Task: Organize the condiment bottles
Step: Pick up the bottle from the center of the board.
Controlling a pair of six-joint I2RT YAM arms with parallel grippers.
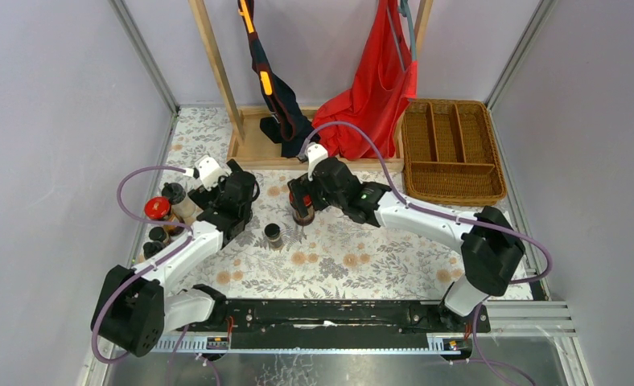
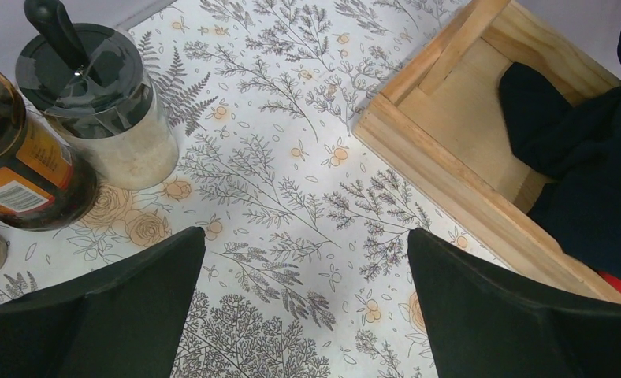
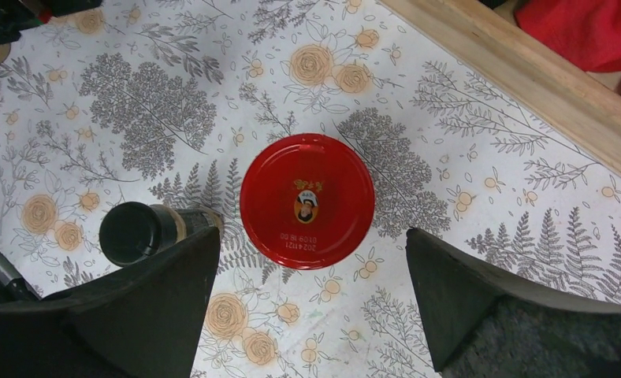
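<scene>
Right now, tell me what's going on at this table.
A bottle-sorting job is under way. The right gripper is open over a red-lidded jar at mid-table, holding nothing, with a small black-capped bottle beside it. The left gripper is open and empty, next to a pale bottle and a second red-lidded jar on the left side.

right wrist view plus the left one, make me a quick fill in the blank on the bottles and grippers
1. The jar under the right gripper has a ____ lid.
2. The small bottle beside it has a ____ cap.
3. The left gripper is ____, over bare tablecloth.
Missing words: red; black; open
</scene>
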